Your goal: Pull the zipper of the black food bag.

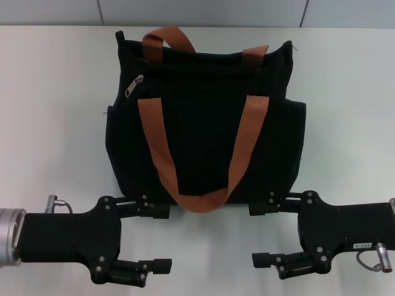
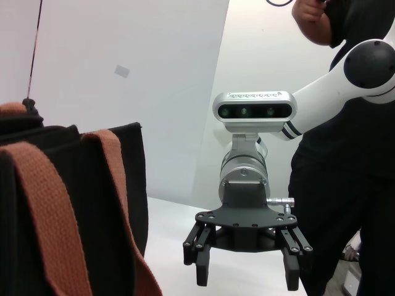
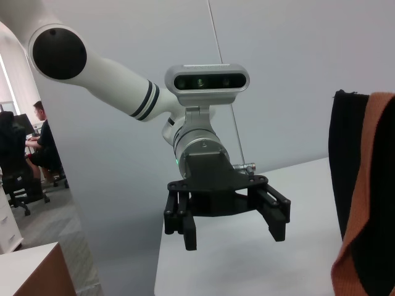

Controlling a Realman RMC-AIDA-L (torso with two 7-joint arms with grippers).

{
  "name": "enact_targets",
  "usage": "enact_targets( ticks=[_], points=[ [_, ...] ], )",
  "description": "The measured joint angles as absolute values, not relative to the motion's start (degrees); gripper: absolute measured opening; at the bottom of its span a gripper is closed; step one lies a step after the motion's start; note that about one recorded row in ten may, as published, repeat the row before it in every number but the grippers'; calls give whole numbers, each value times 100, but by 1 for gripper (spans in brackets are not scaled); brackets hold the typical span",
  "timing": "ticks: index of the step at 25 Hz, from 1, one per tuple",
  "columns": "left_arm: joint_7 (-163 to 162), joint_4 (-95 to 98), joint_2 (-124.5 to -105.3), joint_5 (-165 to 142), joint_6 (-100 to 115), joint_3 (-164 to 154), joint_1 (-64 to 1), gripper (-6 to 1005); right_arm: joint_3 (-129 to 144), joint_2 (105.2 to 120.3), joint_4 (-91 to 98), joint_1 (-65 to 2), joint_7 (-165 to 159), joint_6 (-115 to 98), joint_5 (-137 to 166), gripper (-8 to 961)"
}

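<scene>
The black food bag [image 1: 203, 123] lies on the white table [image 1: 49, 123] with two brown-orange strap handles [image 1: 160, 154]. The silver zipper pull [image 1: 134, 85] sits near the bag's far left corner. My left gripper [image 1: 159, 237] is open at the near left, just short of the bag's near edge. My right gripper [image 1: 259, 234] is open at the near right, facing the left one. Neither touches the bag. The left wrist view shows the bag [image 2: 74, 203] and the right gripper [image 2: 247, 279]. The right wrist view shows the left gripper [image 3: 233, 235] and the bag's side [image 3: 349, 154].
A person in black [image 2: 345, 185] stands beside the table behind the right arm. Another person [image 3: 37, 135] sits at a desk far off. The table's far edge meets a grey wall [image 1: 203, 12].
</scene>
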State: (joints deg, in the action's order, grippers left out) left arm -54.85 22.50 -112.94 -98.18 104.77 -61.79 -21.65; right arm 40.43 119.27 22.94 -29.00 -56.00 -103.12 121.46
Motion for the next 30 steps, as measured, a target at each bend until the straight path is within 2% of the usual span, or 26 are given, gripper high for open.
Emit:
enact_targets(
  ticks=[19, 26, 27, 30],
  points=[
    [-5471, 2250, -11305, -9789, 10528, -6105, -2155, 825, 4043, 11927, 2293, -2900, -5582, -10276, 12146, 814],
    [-5339, 2269, -11417, -9773, 11163, -5221, -2230, 824, 4025, 11926, 2294, -2900, -5550, -10271, 12094, 814],
    [-5220, 2281, -11499, -9729, 11438, -4609, -2253, 824, 4025, 11926, 2294, -2899, -5550, -10269, 12093, 814],
    [-5198, 2275, -11558, -9493, 11460, -4075, -2252, 824, 4025, 11926, 2299, -2890, -5549, -10264, 12092, 814]
  ],
)
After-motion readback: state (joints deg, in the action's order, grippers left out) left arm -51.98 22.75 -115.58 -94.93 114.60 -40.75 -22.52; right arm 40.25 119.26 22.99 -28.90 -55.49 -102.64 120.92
